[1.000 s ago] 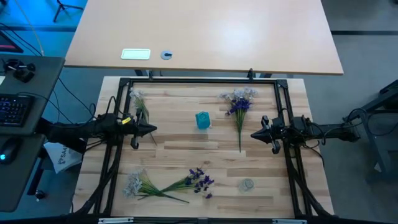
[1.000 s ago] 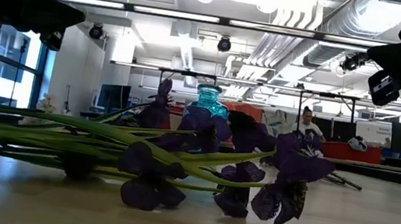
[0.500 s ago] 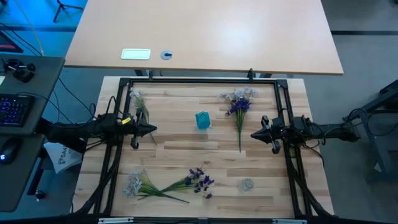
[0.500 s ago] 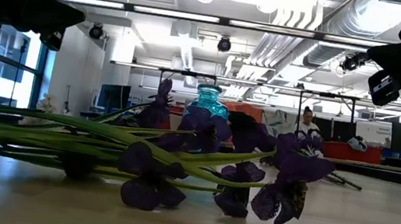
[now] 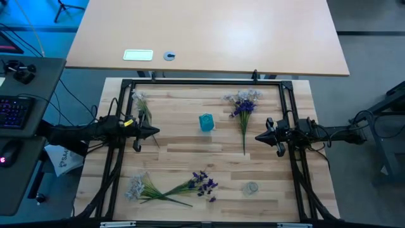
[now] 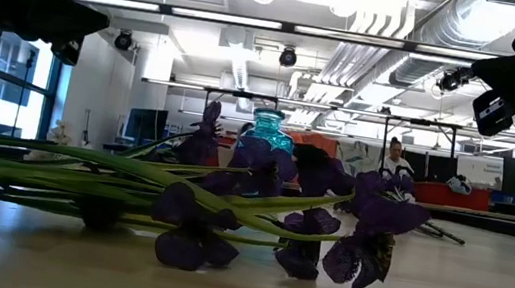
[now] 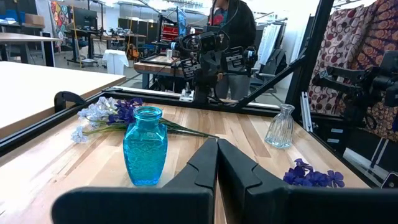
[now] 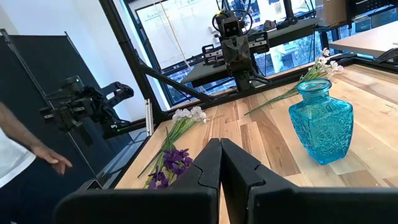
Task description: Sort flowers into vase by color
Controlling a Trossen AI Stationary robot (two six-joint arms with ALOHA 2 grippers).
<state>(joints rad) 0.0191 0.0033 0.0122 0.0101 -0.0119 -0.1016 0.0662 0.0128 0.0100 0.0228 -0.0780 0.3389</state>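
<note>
A blue glass vase stands upright mid-table, and a small clear vase stands near the right near corner. A mixed bunch of pale and purple flowers lies flat by the far right. One pale sprig lies at the far left. Near the front edge lie pale blooms and dark purple blooms on green stems. My left gripper hovers shut left of the blue vase. My right gripper hovers shut right of the blue vase, beside the mixed bunch's stem end.
A black frame borders the wooden table. Bare wood lies between the two grippers, in front of the blue vase. A person's hand shows beyond the table's edge in the right wrist view. A second table stands behind.
</note>
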